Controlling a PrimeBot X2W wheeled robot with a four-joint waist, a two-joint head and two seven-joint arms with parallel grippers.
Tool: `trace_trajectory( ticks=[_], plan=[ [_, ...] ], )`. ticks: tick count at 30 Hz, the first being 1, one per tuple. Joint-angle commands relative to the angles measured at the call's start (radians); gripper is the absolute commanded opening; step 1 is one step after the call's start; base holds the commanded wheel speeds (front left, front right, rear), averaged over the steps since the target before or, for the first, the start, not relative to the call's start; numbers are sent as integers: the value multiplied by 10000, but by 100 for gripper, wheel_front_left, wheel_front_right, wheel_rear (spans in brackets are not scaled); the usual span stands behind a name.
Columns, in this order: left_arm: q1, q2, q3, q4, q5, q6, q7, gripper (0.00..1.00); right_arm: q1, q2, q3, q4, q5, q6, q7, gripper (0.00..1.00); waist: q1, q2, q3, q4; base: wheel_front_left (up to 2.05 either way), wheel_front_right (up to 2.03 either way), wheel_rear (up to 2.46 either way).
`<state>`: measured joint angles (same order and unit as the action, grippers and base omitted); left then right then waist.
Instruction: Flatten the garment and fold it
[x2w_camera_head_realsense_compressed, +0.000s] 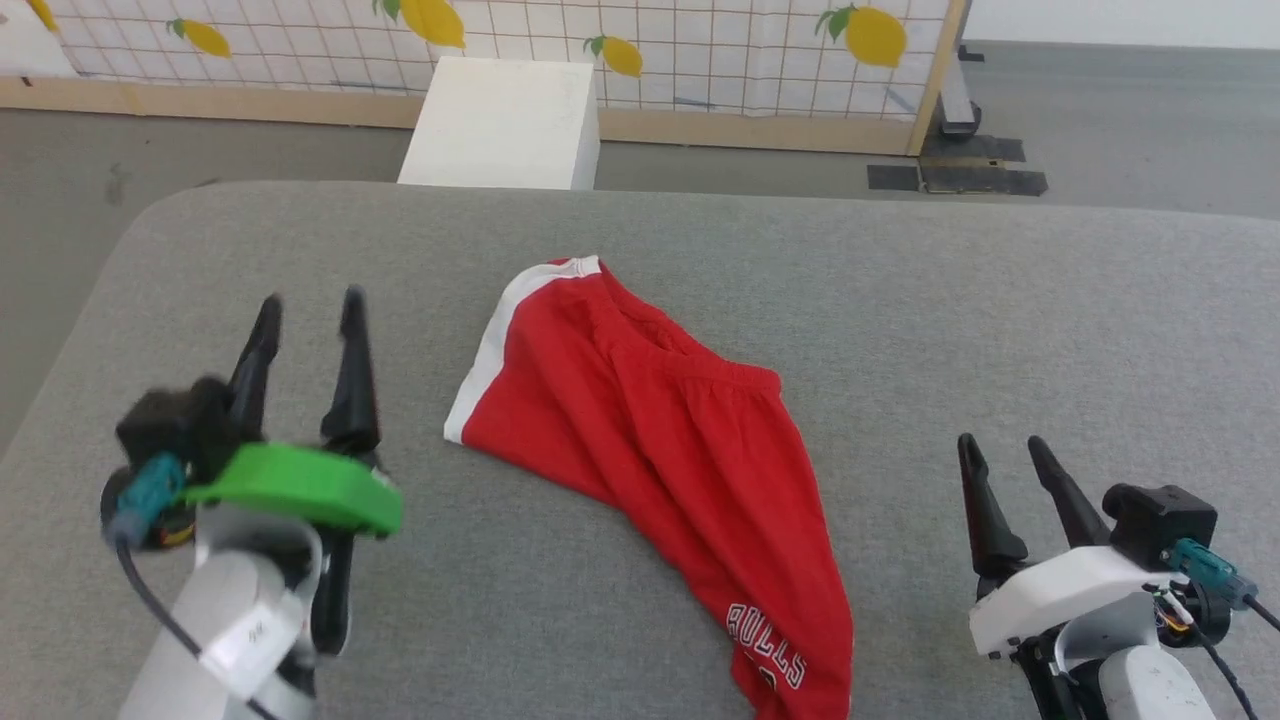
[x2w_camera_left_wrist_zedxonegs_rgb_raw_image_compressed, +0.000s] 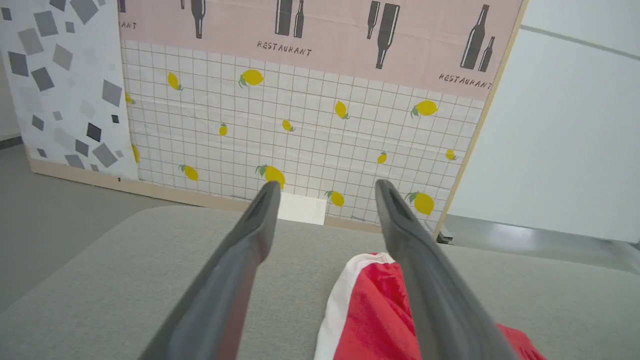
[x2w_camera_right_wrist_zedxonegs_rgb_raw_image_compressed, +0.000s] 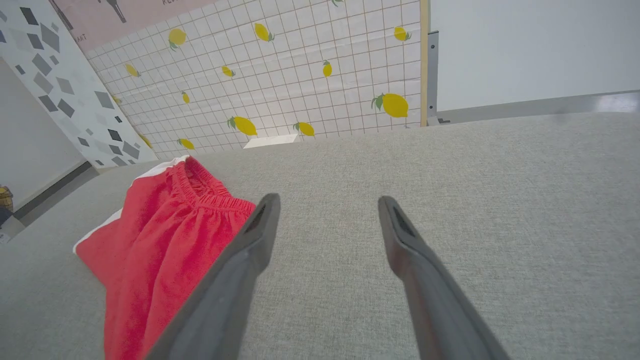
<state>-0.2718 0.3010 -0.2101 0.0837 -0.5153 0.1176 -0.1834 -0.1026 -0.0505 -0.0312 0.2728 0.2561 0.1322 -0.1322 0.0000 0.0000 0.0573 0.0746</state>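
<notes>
Red garment (x2w_camera_head_realsense_compressed: 650, 430) bunched; left gripper (x2w_camera_head_realsense_compressed: 311, 298) and right gripper (x2w_camera_head_realsense_compressed: 1000, 441) flank it, fingers spread, empty; suggest pinching its two ends, pulling taut

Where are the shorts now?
In the head view the red shorts lie on the grey surface, between the left gripper and right gripper, touching neither.

Grey fabric-covered table (x2w_camera_head_realsense_compressed: 1000, 300), red garment (x2w_camera_head_realsense_compressed: 650, 430) lying on it
</notes>
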Motion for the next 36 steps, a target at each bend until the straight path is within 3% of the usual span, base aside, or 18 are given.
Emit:
trace_trajectory(
  ticks=[1,5,9,16,22,28,34,35,36],
  plan=[
    [447,83,25,138,259,157,-299,100,-5,3,-8,37,-27,-15,82,100,0,0,-38,67,0,0,0],
    [1111,7,163,300,621,373,-665,100,-151,3,-65,156,-90,-15,619,100,0,0,-17,197,0,0,0],
    [1561,-227,370,185,714,524,-752,100,-649,3,96,541,-267,-15,1888,100,0,0,48,300,0,0,0],
    [1718,-486,479,-350,856,426,-778,100,-2881,3,914,1750,-827,-15,4650,100,0,0,754,805,0,0,0],
    [1251,-897,463,-603,1099,166,-781,100,-4867,3,1199,3215,-1434,-15,6227,100,0,0,1622,1557,0,0,0],
    [925,-1306,504,-425,1226,-174,-782,100,-5850,3,1513,4290,-1986,-15,6841,100,0,0,2298,2123,0,0,0],
    [751,-1546,634,-42,1349,-450,-783,100,-5966,3,1663,4970,-1807,-15,7061,100,0,0,2450,2182,0,0,0],
    [745,-1575,670,10,1367,-478,-783,100,-5971,3,1662,4990,-1743,-15,6983,44,0,0,2423,2143,0,0,0],
    [739,-1612,716,71,1375,-520,-783,100,-5992,3,1682,4967,-1675,-15,6798,0,0,0,2371,2075,0,0,0]
  ],
)
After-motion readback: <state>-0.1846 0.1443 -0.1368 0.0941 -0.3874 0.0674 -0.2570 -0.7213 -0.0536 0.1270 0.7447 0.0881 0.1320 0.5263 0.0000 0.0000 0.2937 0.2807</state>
